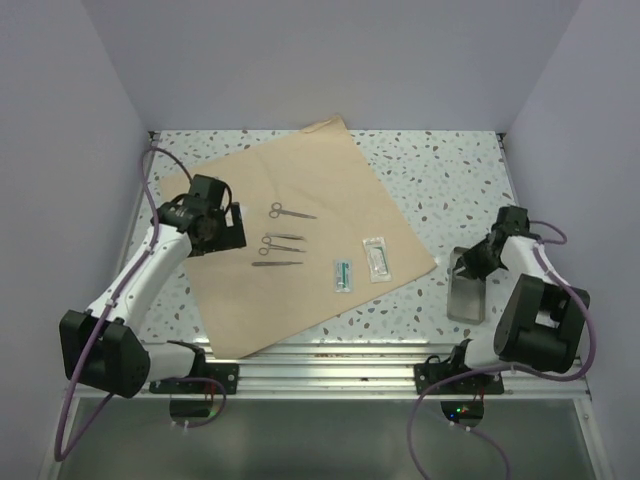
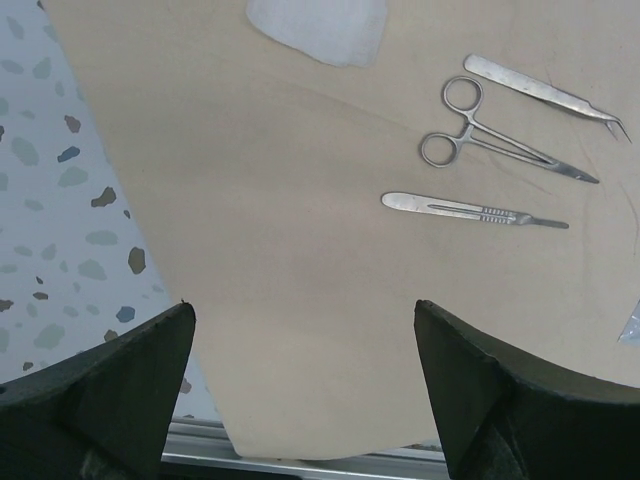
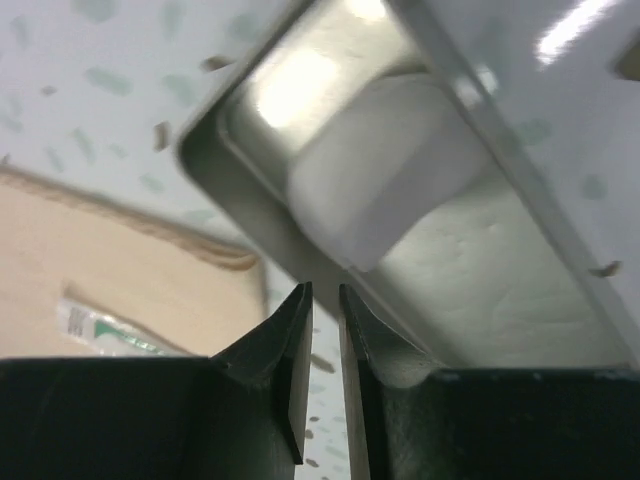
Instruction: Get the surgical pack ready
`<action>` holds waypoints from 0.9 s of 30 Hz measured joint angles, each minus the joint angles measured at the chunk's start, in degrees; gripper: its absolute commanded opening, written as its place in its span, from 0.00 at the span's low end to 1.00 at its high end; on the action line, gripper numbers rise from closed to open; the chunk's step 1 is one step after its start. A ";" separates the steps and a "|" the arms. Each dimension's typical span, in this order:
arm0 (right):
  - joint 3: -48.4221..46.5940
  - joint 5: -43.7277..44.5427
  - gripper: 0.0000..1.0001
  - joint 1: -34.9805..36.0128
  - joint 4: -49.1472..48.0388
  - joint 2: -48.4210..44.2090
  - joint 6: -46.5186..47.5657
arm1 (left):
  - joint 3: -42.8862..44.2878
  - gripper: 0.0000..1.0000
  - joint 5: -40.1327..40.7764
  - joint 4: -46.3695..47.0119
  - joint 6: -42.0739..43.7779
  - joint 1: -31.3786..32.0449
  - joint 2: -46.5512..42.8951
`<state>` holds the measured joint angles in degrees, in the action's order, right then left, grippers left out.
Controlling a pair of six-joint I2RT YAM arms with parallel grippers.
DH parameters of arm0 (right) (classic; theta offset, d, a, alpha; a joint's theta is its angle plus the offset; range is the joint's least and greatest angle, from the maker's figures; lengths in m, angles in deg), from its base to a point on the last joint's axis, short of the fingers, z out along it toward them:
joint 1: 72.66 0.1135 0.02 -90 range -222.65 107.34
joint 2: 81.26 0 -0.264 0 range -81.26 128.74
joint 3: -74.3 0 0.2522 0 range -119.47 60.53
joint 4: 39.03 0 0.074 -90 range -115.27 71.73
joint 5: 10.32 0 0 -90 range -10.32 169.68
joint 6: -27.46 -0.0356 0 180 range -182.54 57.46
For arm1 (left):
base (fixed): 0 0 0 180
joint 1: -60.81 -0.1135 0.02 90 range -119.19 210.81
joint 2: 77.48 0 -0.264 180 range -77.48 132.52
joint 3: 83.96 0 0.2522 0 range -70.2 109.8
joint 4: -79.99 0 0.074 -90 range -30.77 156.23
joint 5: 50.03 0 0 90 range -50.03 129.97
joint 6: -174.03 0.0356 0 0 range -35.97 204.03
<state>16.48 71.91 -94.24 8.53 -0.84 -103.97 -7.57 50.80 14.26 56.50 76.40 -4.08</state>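
Top external: 1 tan kraft-paper wrapping sheet (image 1: 300,170), flat on speckled table (image 1: 450,170). Left gripper (image 2: 305,390) over sheet's left edge, jaws wide, empty. Right gripper (image 3: 325,300) right of sheet, jaws near-closed at shiny steel tray (image 3: 230,150); grip indeterminable.

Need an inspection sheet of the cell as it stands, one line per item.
Surface: speckled table, no spills seen.
Job's things: sheet spread flat, skewed; scissors, forceps, scalpel handle, two packets on it; tray on table to its right.
Clutter: nothing seen.
Grippers: left gripper open over sheet's left edge; right gripper nearly shut at tray's rim, grip unclear.
Cables: purple cables, none lying on sheet.
Surroundings: plain walls on three sides; rail at near edge.
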 measured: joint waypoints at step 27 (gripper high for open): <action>-25.92 -7.39 0.47 38.66 13.35 3.23 16.06 | -1.05 0.63 -13.22 15.06 -10.21 -11.61 19.43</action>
<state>-9.44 64.52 -55.57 21.89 2.40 -87.91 -8.62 37.58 29.32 46.29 64.80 15.35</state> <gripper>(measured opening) 0.467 0.637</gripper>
